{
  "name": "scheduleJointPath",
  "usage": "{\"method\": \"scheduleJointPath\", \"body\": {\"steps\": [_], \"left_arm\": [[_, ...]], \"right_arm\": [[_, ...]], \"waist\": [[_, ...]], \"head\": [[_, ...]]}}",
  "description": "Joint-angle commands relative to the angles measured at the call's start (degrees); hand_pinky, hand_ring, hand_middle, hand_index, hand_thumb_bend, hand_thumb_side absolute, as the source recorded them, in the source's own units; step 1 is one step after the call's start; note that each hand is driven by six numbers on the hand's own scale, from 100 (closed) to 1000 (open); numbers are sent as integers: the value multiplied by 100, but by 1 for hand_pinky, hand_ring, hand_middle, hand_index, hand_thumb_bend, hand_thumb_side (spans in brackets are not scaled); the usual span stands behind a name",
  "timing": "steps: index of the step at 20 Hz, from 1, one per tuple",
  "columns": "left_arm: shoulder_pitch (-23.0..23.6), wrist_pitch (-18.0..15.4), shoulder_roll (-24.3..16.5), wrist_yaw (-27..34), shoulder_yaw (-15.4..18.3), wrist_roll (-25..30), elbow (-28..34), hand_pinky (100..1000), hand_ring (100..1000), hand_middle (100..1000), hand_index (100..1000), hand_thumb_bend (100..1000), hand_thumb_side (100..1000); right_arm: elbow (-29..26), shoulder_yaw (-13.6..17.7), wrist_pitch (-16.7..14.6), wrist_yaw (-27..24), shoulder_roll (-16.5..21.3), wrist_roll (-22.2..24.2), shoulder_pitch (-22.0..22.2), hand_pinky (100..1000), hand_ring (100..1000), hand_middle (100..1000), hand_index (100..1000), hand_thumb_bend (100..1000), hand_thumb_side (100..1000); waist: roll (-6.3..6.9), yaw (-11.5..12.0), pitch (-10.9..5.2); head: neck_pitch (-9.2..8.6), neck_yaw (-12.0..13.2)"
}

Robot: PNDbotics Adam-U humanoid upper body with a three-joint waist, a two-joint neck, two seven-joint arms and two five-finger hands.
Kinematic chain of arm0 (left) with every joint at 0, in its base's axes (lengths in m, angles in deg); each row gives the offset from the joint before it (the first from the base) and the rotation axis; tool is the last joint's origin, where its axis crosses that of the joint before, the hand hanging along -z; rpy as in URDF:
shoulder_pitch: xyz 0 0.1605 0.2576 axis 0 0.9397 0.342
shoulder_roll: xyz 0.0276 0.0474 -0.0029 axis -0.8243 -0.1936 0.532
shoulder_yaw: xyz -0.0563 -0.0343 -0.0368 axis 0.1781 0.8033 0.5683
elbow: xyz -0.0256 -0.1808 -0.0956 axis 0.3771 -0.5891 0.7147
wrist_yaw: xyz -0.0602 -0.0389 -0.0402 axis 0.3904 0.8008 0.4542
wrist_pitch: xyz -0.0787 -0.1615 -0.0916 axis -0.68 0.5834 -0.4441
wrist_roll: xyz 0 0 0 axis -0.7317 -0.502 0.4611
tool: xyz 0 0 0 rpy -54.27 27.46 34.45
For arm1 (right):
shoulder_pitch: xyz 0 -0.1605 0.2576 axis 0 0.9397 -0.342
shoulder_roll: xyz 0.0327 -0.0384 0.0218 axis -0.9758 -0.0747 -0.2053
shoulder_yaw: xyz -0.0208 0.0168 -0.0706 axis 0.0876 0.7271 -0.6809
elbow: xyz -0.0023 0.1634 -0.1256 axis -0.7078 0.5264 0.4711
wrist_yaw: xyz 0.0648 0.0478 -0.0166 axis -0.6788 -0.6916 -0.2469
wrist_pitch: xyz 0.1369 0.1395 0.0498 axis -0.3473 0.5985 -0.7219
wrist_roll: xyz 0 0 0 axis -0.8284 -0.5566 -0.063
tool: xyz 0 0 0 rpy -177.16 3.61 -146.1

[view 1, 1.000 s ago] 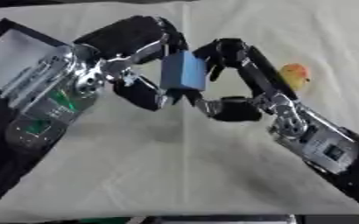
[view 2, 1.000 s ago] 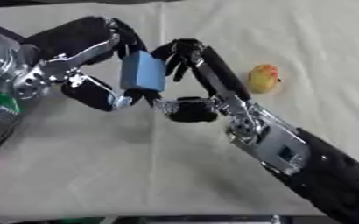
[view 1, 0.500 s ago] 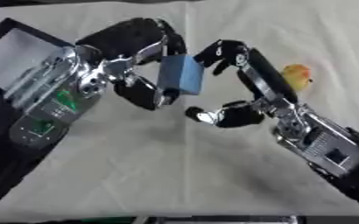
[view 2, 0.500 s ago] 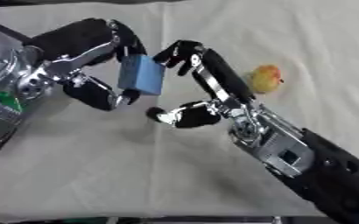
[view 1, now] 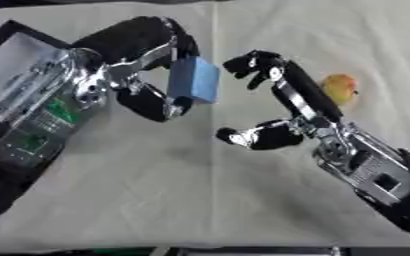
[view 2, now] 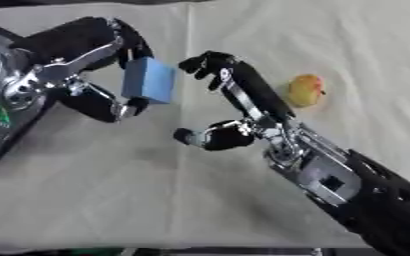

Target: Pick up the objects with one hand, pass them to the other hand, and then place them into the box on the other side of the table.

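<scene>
Now left hand [view 1: 143, 85] pinches blue block [view 1: 194, 80]; right hand [view 1: 283, 112] spread apart, empty. Advice: carry block level toward box [view 1: 7, 42].

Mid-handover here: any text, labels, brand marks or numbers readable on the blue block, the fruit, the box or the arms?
None can be read.
Blue block, in the left hand: plain faces.
Yellow-orange fruit: unmarked.
Black box: no print visible.
Right hand, open: no legible marks.

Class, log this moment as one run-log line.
left hand: holds blue block | right hand: open, apart from block | fruit: on table | box: far left
</scene>
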Motion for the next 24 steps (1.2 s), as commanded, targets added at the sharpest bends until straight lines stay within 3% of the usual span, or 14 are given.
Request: {"method": "scheduleJointPath", "body": {"steps": [1,16,24], "left_arm": [[-21,54,-264,11,171,79,153,677,570,451,471,158,100],[545,416,-1547,495,963,-462,250,694,579,470,491,140,100],[885,530,-1948,740,1307,-783,204,693,578,470,492,139,100]], "right_arm": [[-94,36,39,46,161,-10,-26,593,720,703,799,674,100],[-94,70,-28,115,245,-116,81,593,716,699,794,664,100],[-94,74,-81,65,238,-169,67,591,713,695,791,664,100]], "waist": [[7,10,-266],[-28,18,-260],[-65,2,-238]], "head": [[-13,64],[-13,267],[-13,373]]}}
